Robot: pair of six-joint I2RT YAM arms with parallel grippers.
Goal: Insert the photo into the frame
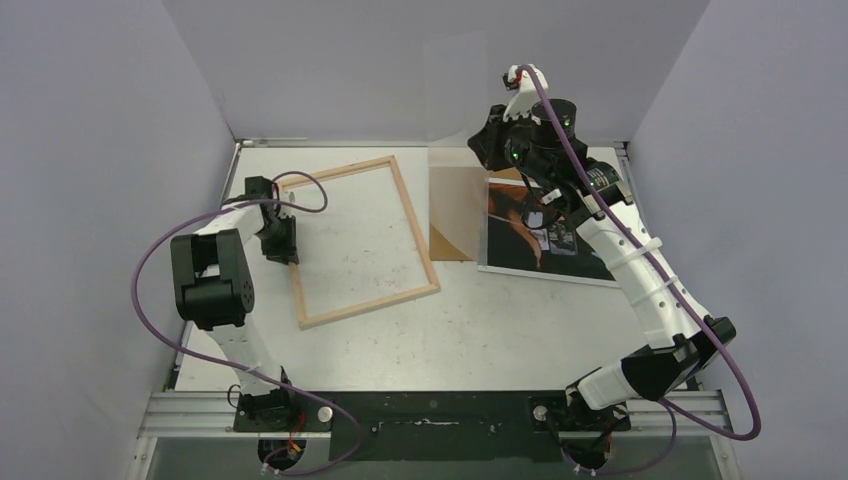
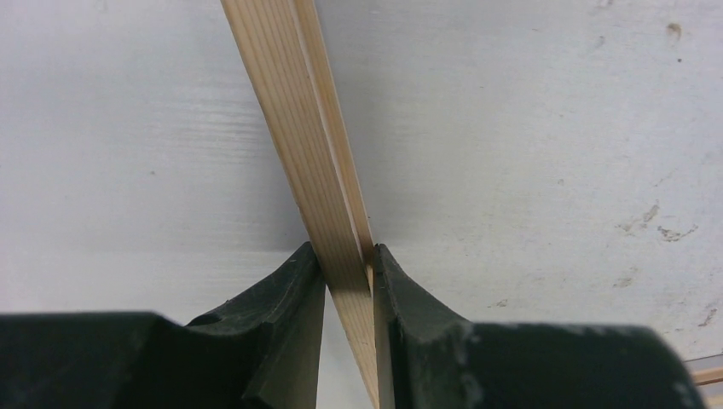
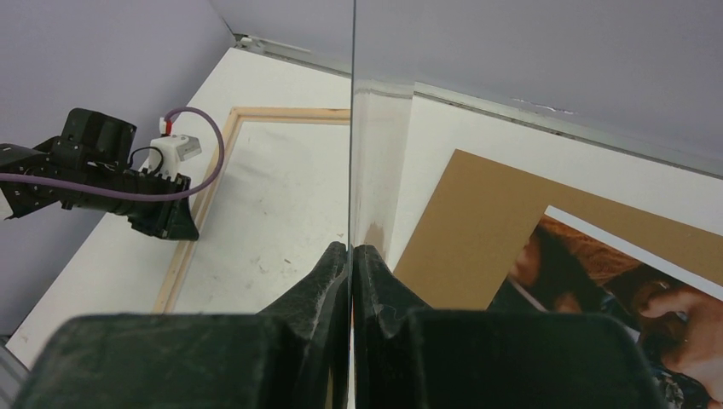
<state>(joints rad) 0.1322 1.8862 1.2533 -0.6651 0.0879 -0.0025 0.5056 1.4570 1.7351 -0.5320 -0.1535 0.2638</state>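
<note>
Wide white counter [image 1: 450, 340], and the frame [image 1: 415, 225] lies flat on it, bare-wood back up. The photo [image 1: 545, 225] is well outside it to the right, partly overlapping the brown backing board [image 3: 460, 230]. The clear sheet [image 1: 455, 120] stands upright between them. The right gripper [image 3: 350, 256] is pinched tight on its edge, and the left gripper [image 2: 348, 256] is clamped on the frame's left rail. The risk here: that thin sheet could flex or slip from so narrow a pinch, and the frame could skid if the left clamp loosens.
</note>
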